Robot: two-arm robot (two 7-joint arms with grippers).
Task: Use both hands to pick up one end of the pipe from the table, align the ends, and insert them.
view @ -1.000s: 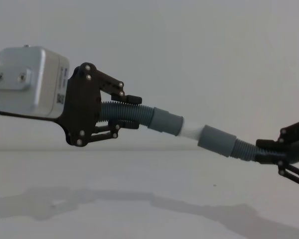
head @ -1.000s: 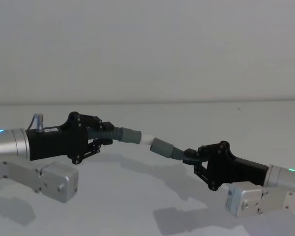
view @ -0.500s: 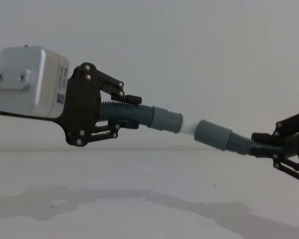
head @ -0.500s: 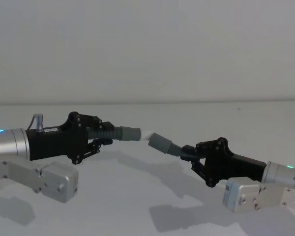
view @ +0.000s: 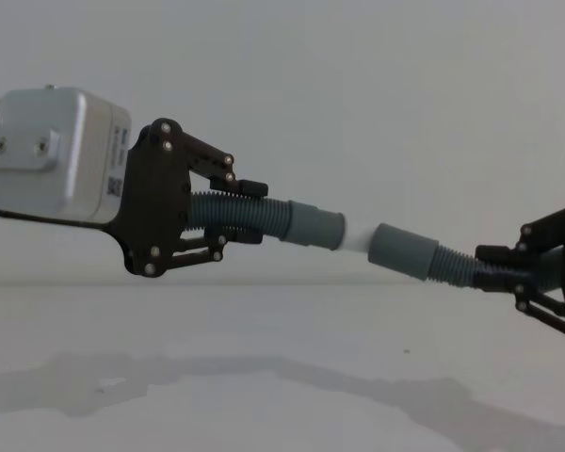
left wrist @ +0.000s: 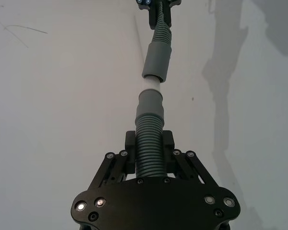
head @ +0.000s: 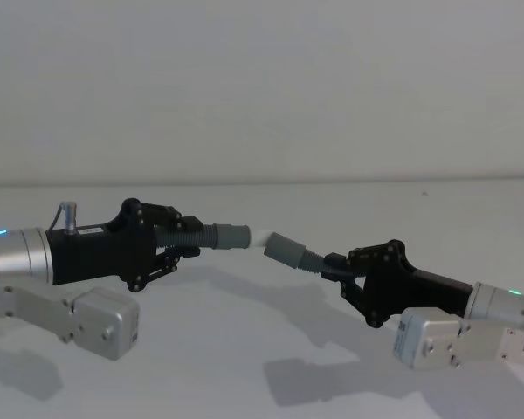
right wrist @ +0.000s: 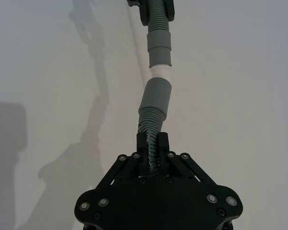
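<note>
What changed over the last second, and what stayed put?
The right gripper has carried its hose piece up and toward the left one, flattening its tilt; its plain grey cuff now nearly lines up on the white tip. The left gripper and its hose piece held still, both grips unchanged.

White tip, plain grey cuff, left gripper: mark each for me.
White tip [view: 358, 235], chest view, on its bare middle.
Plain grey cuff [view: 403, 251], chest view, on the smooth sleeve's side.
Left gripper [view: 247, 213], chest view, midway between its fingertips, at the ribbed hose.

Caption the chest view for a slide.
Left gripper and right gripper hold ribbed hose pieces above the table, white tip meeting the grey cuff.
</note>
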